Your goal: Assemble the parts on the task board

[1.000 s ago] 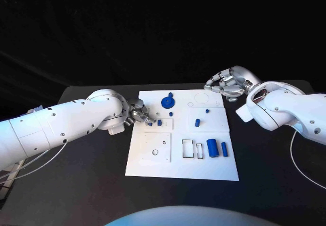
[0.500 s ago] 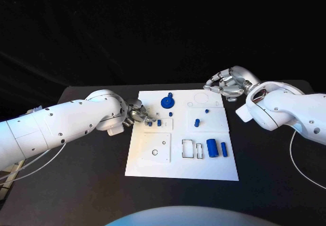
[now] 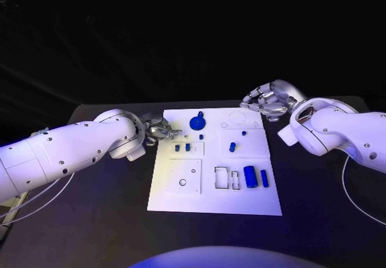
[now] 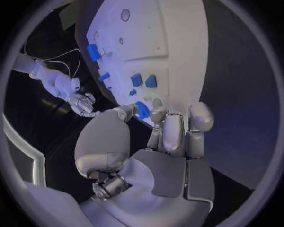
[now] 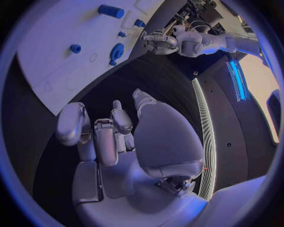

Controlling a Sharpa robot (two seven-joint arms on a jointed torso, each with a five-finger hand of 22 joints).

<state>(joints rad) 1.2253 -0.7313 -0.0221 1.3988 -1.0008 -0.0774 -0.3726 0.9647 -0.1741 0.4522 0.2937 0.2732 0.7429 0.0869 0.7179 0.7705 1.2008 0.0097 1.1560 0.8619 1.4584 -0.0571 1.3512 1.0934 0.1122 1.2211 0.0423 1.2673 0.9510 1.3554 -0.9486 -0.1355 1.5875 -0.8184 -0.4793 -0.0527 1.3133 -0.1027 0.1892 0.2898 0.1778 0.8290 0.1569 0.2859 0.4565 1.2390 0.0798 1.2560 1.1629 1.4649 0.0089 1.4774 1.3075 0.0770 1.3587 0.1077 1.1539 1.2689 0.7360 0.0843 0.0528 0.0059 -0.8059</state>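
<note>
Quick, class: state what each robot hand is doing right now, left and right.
Left hand: opening, holding nothing, at the task board edge.
Right hand: fingers curled in, holding nothing.

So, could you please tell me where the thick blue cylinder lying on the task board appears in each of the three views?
Head view: thick blue cylinder lies on the board's right side, near the robot, beside a thinner blue piece.
Left wrist view: the cylinder lies near the board's edge across from the hand.
Right wrist view: the cylinder lies on the board's part farthest from the hand.
Shared landmark: the white task board.
</note>
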